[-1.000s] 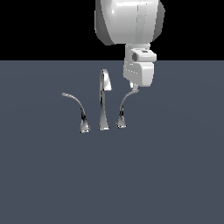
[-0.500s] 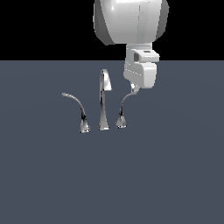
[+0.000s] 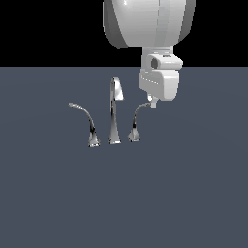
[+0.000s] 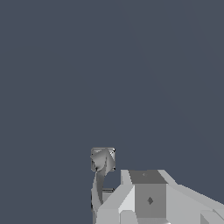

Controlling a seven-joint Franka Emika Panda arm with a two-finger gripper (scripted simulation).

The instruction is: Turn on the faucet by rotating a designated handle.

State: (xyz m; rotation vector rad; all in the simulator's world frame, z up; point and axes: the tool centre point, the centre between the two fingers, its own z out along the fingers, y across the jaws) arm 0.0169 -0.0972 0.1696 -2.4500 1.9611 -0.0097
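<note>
The chrome faucet stands on the grey floor in the exterior view, with a tall slim spout (image 3: 115, 110) in the middle. The handle (image 3: 135, 122), the short steep lever, rises on the exterior view's right of the spout. My gripper (image 3: 152, 102) hangs under the white hand right at the handle's curved tip and looks shut, holding nothing. The longer, low-sweeping lever (image 3: 85, 121) is on the exterior view's left. In the wrist view the handle (image 4: 102, 160) shows from above beside my fingers (image 4: 144, 197).
A flat grey floor (image 3: 184, 193) lies all around the faucet. The large white arm link (image 3: 145, 24) hangs above and behind the handle.
My gripper has shifted slightly, ending a little lower at the handle's tip. The handle has turned a little, and the rest of the faucet looks unmoved.
</note>
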